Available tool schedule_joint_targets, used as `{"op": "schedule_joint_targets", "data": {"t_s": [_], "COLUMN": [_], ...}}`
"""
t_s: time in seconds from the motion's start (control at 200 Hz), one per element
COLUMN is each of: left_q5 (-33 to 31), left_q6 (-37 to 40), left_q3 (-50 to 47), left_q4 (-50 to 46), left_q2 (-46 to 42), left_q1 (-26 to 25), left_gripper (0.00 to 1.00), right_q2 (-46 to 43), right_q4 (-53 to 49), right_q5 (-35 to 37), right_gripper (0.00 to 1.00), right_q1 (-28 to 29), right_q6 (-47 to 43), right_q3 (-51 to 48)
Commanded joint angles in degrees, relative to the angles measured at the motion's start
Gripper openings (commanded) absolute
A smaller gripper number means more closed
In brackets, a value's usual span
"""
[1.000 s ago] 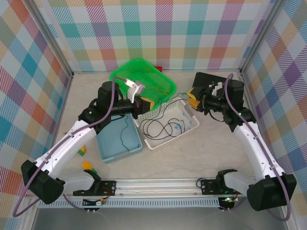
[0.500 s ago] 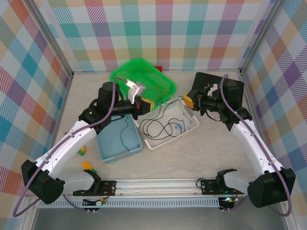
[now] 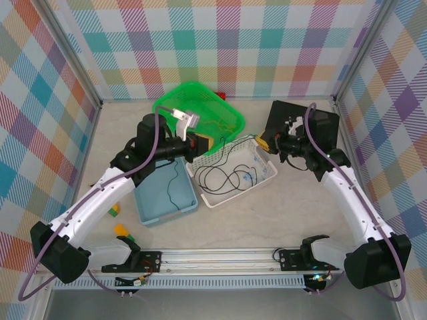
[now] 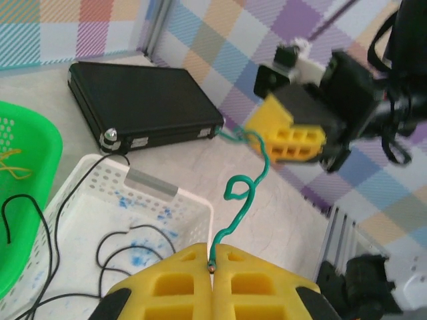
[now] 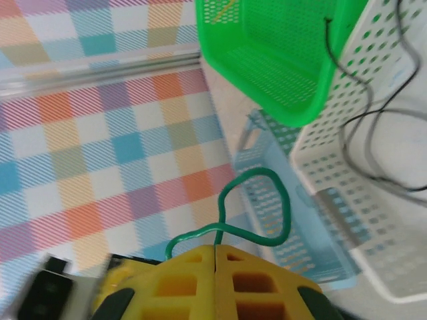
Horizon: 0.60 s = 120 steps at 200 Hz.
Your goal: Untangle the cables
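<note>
Left gripper (image 4: 212,263) is clamped tight on one end of the green cable (image 4: 237,200), yellow fingers pressed right together with the wire poking up out of the seam. The right gripper (image 4: 290,137) is doing the same thing on the other end; its own wrist view has the yellow pads squeezed together at the bottom (image 5: 215,267) with a green loop (image 5: 261,171) curling up out of them. So the green one is strung in the air between the two arms, wavy with a little curl in the middle, not pulled straight. From overhead the left gripper (image 3: 198,145) sits at the back left corner of the white basket (image 3: 263,175), and the right gripper (image 3: 265,142) is off the basket's far right corner, just in front of the black case (image 3: 320,123). The black cable (image 3: 223,177) lies in loose loops inside the white basket, with one end trailing over the rim toward the case. The yellow cable (image 4: 13,170) is a small squiggle down in the green basket (image 3: 167,100). There's also a thin dark strand (image 3: 175,177) hanging into the blue bin (image 3: 150,213) under the left arm.
</note>
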Motion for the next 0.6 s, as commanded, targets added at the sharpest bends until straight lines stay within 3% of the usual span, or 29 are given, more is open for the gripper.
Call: {"op": "schedule_joint_targets", "data": {"t_s": [0.0,0.22,0.36,0.595], "left_q5": [-3.2,-7.3,-9.0,-6.9], "left_q6": [-9.8,-14.1,-17.4,-17.8], "left_q3": [3.9,12.4,13.2,14.5], "left_q4": [7.8,1.4,-1.3,-5.7], "left_q2": [1.0,2.9,1.9,-1.8], "left_q1": [0.3,1.0,3.6,9.5], "left_gripper": [0.0,0.0,0.0,0.0], "right_q2": [0.9,-2.0,-3.8,-2.5], "right_q4": [-10.1,-14.3,-14.5,-19.1], "right_q5": [5.8,20.2,25.2,33.2], "right_gripper": [0.0,0.0,0.0,0.0], "right_q1": [0.3,0.3,0.3,-1.8], "right_q6": [-16.9,-32.0,-40.0,-43.1], "right_q3": [1.9,-1.8,-3.2,-3.4]}}
